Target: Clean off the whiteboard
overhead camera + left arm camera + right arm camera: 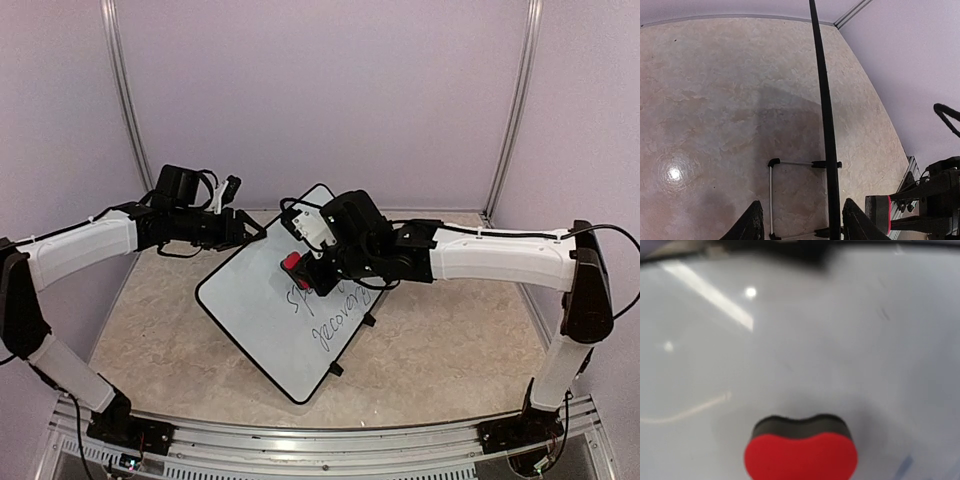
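The whiteboard [255, 305] stands tilted in the middle of the table, with dark handwriting on its lower right part. In the left wrist view it shows edge-on as a thin black rim [826, 125]. My right gripper [303, 266] is shut on the red eraser [291, 262] and presses its black felt side against the board's upper middle. The right wrist view shows the eraser [800, 452] on the white surface [815, 340]; the fingers are hidden there. My left gripper [243, 228] is at the board's far left edge. Its jaws stand apart around the rim [802, 225], which lies close to the right finger.
The board's wire stand [771, 192] with black feet rests on the beige tabletop [150, 320] behind the board. Purple walls close in the back and both sides. The eraser and my right gripper show at the lower right of the left wrist view [880, 212].
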`<control>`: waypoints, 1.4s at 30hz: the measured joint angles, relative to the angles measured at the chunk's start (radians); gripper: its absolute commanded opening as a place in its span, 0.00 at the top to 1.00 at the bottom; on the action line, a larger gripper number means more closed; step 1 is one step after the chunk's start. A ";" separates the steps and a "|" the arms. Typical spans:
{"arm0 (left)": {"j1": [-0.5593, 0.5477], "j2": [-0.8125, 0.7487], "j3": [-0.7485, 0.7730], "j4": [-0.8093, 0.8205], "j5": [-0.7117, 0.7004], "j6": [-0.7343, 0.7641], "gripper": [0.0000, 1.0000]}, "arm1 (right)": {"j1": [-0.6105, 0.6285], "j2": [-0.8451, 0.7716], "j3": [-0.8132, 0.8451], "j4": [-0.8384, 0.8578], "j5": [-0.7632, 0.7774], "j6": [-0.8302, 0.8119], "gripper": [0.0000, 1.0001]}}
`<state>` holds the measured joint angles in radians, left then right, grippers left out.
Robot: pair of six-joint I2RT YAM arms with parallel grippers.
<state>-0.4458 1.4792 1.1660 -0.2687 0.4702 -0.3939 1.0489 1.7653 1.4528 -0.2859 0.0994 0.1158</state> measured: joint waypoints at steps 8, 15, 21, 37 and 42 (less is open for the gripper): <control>-0.018 0.033 -0.004 0.031 0.050 0.008 0.79 | -0.007 0.118 0.086 -0.021 -0.049 -0.018 0.78; -0.019 0.033 -0.030 0.071 0.079 0.005 0.93 | -0.007 0.088 0.005 -0.005 -0.077 -0.002 0.78; -0.019 0.033 -0.040 0.097 0.101 -0.040 1.00 | -0.005 0.035 -0.105 -0.006 -0.085 0.020 0.78; -0.015 0.014 -0.088 0.176 0.163 -0.086 1.00 | 0.023 0.116 0.137 -0.130 -0.012 0.035 0.79; -0.006 0.013 -0.097 0.183 0.162 -0.098 1.00 | 0.025 0.125 0.136 -0.143 0.000 0.044 0.79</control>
<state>-0.4522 1.4925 1.0691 -0.0860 0.6323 -0.4923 1.0740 1.8904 1.5890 -0.4294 0.0998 0.1596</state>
